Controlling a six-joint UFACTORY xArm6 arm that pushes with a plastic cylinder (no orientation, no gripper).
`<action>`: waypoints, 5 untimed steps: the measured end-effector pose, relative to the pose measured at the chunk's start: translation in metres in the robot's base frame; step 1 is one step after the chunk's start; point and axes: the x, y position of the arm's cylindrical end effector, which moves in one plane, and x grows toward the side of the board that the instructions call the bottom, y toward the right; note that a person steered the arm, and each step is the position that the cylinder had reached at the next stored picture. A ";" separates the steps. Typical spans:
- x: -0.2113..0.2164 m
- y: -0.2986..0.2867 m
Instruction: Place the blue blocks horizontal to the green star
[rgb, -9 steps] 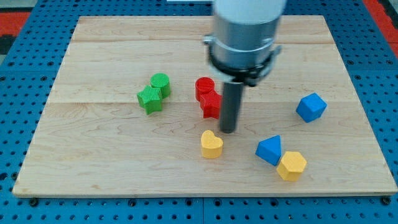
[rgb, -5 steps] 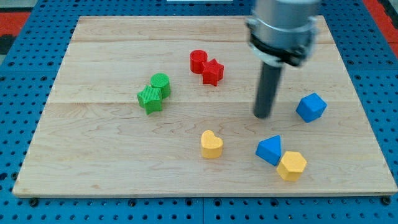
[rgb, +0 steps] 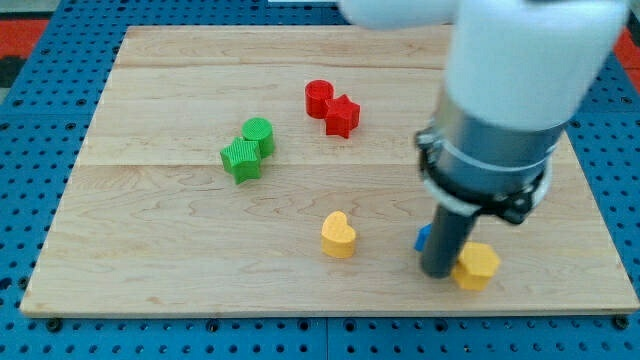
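Observation:
The green star (rgb: 240, 160) lies left of centre on the wooden board (rgb: 150, 250), touching a green cylinder (rgb: 259, 132) at its upper right. My tip (rgb: 437, 272) is at the view's lower right, right in front of a blue block (rgb: 423, 238); only a sliver of that block shows at the rod's left edge. The tip is close beside a yellow hexagon block (rgb: 476, 266) on its right. The second blue block is hidden behind the arm.
A yellow heart (rgb: 338, 235) lies below centre, left of my tip. A red cylinder (rgb: 319, 97) and a red star (rgb: 342, 116) touch each other above centre. The arm's large body covers the board's right side.
My tip has swung from the board's middle to the right and then down to the lower right. The red blocks were shoved up and left earlier. The arm now hides the blue blocks.

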 end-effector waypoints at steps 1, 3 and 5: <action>-0.041 0.043; -0.055 0.135; -0.078 0.060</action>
